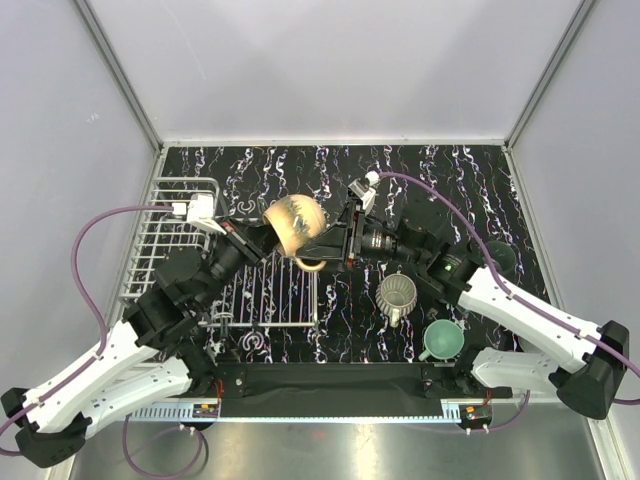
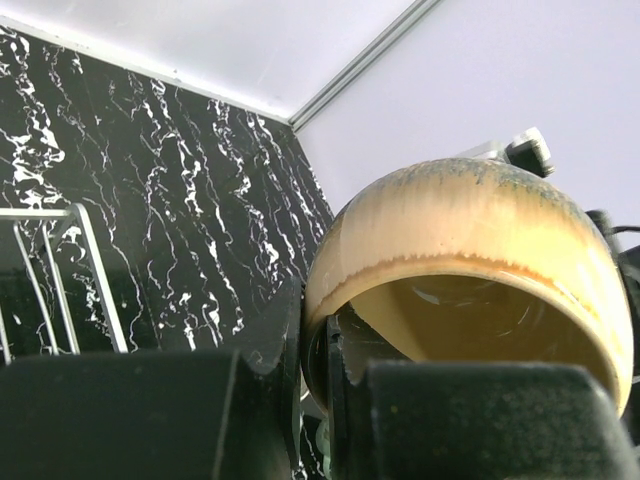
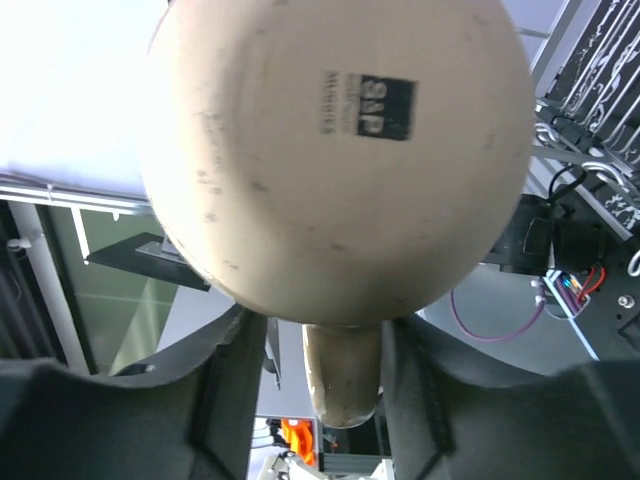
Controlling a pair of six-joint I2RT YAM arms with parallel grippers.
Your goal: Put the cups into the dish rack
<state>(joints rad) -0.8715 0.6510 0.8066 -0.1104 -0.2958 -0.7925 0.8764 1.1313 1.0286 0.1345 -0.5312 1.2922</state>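
Observation:
A peach-tan cup [image 1: 293, 222] hangs in the air over the right end of the white wire dish rack [image 1: 160, 240]. My left gripper [image 1: 266, 236] is shut on its rim, one finger inside the cup [image 2: 470, 230] and one outside, as the left wrist view shows around the gripper [image 2: 318, 370]. My right gripper [image 1: 320, 252] comes from the right. In the right wrist view the cup's base [image 3: 330, 150] fills the frame and its handle [image 3: 342, 375] hangs between the fingers of the right gripper [image 3: 325, 345], with a gap on the left side.
A ribbed grey-beige cup [image 1: 397, 294] and a mint green cup [image 1: 442, 340] stand on the black marbled table right of the rack. A dark cup [image 1: 500, 255] shows partly behind the right arm. The rack's flat grid [image 1: 270, 295] lies below the held cup.

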